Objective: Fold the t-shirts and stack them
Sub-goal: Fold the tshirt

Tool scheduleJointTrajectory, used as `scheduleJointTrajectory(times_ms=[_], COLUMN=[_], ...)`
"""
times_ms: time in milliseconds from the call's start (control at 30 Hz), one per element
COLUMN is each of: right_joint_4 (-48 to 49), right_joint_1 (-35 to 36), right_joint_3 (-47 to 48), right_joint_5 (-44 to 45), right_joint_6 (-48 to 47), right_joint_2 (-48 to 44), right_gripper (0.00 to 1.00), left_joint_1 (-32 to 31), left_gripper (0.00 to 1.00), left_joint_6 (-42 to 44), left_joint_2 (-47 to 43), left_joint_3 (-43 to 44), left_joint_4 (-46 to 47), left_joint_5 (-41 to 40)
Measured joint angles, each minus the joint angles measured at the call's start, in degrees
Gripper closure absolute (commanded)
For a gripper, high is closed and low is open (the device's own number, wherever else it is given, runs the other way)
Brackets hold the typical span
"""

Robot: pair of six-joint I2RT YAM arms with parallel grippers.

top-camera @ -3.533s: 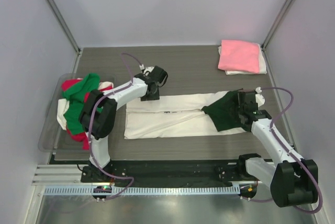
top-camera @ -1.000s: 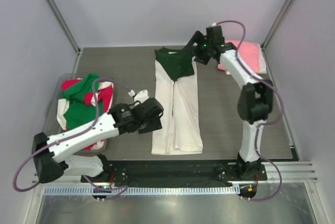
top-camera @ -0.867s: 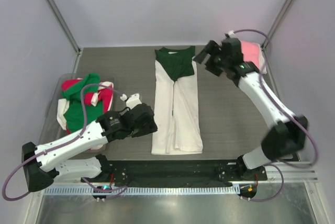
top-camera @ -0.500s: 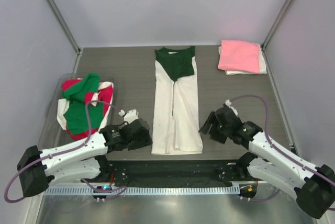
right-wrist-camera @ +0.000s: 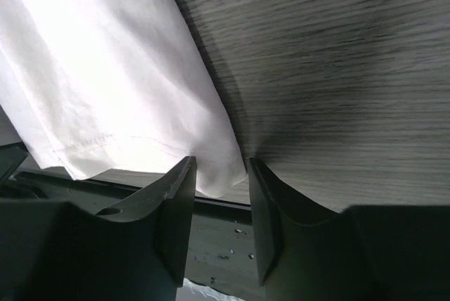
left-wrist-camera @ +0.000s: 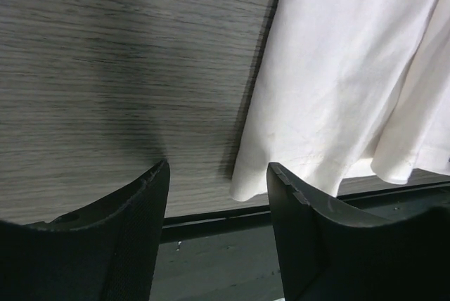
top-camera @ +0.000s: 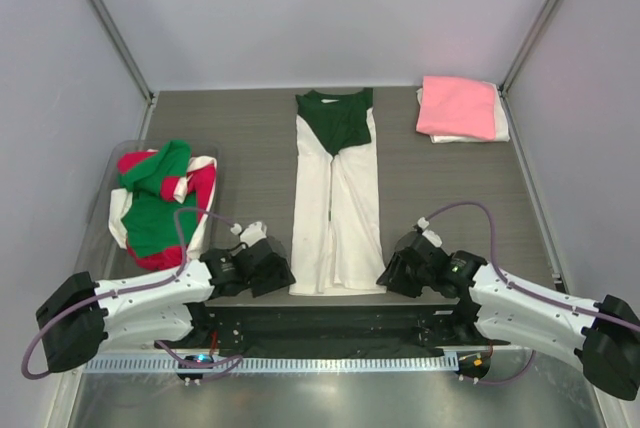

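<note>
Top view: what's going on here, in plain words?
The long folded white shirt lies lengthwise on the table, green part at the far end. The left fingers and right fingers are low and open, one pair at each near corner, gripping nothing yet. A folded pink shirt lies far right.

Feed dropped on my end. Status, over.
Left tool open at near-left hem corner. Right tool open at near-right corner. White-and-green t-shirt flat, lengthwise, ungrasped. Nothing blocking.

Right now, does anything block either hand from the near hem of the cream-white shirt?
Nothing visible does. The left hand and right hand are both open, each lined up with a near corner of the cream-white shirt, with only bare table around the hem.
</note>
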Motion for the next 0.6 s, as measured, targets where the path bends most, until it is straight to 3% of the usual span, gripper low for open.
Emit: scheduleJointTrajectory(times_ms=[167,300,400,500,533,600], right_joint_4=[1.64,2.58,2.99,3.02,3.02,3.02], right_joint_1=[0.22,0.22,0.22,0.22,0.22,0.22], right_joint_3=[-1.18,-1.99,-2.64,-3.1,-3.1,-3.1], right_joint_5=[0.83,0.98,1.03,1.09,1.07,0.98], right_joint_6=[0.57,0.79,0.87,1.07,1.03,0.92], right_joint_2=[-0.07,-0.48,-1.31,-1.97,-1.99,-1.97], right_gripper=[0.74,0.8,0.88,0.99,0.99,0.99], left_joint_1=[0.0,0.0,-0.2,-1.01,-1.51,-2.71], left_gripper=[0.45,0.5,0.61,0.84,0.97,1.0], left_joint_6=[-1.46,-2.16,-2.99,-3.85,-4.44,-5.07], left_joint_2=[0.35,1.22,2.23,3.13,3.34,3.48], left_joint_3=[-1.73,-2.49,-2.54,-2.69,-2.8,-2.82], left_joint_4=[5.25,8.7,9.92,10.08,10.12,9.86], left_joint_5=[1.03,2.08,2.64,3.04,3.06,2.89])
